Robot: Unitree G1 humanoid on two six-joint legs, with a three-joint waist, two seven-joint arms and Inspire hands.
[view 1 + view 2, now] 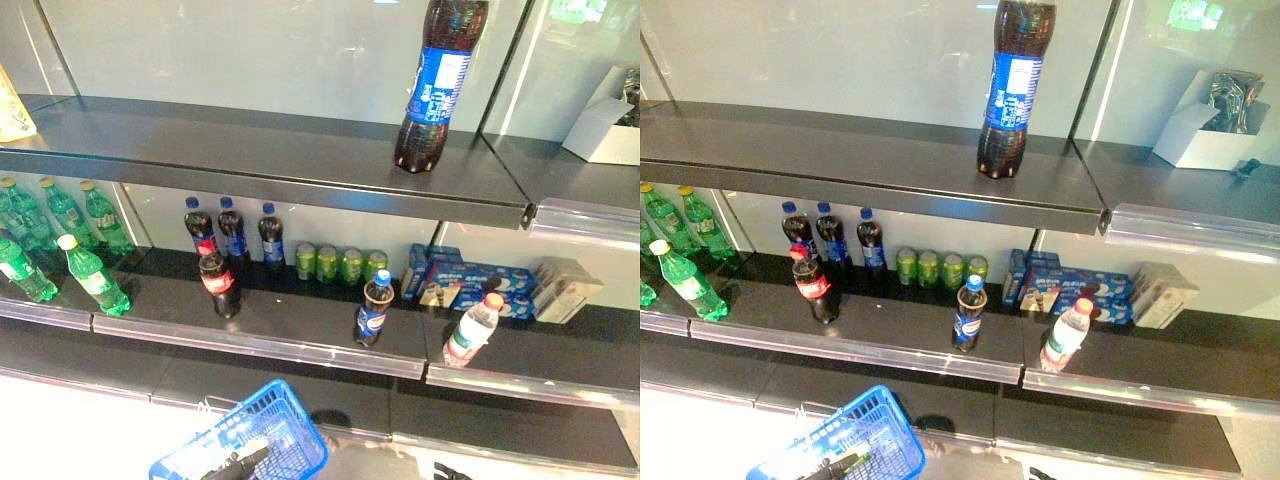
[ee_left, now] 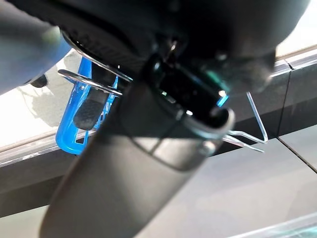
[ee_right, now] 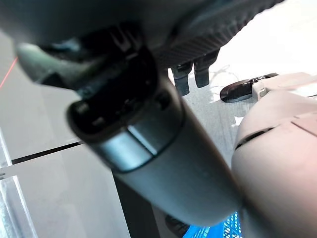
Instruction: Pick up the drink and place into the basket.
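Note:
The blue basket (image 1: 262, 438) hangs low in front, below the shelves. My left hand (image 1: 237, 462) is shut on its thin wire handles (image 2: 94, 82); the basket's blue side (image 2: 69, 126) also shows in the left wrist view. A dark cola bottle with a blue label (image 1: 373, 310) stands at the front of the middle shelf (image 1: 300, 335), with a red-labelled cola bottle (image 1: 218, 282) to its left and a clear bottle with a red cap (image 1: 470, 330) to its right. My right hand (image 3: 163, 34) hangs low at the right, fingers (image 3: 190, 74) relaxed and empty.
A large cola bottle (image 1: 435, 85) stands on the top shelf (image 1: 250, 150). Green bottles (image 1: 60, 240) fill the left of the middle shelf. Dark bottles (image 1: 232, 232), green cans (image 1: 340, 264) and blue boxes (image 1: 465, 280) stand at the back. A white box (image 1: 605, 130) sits top right.

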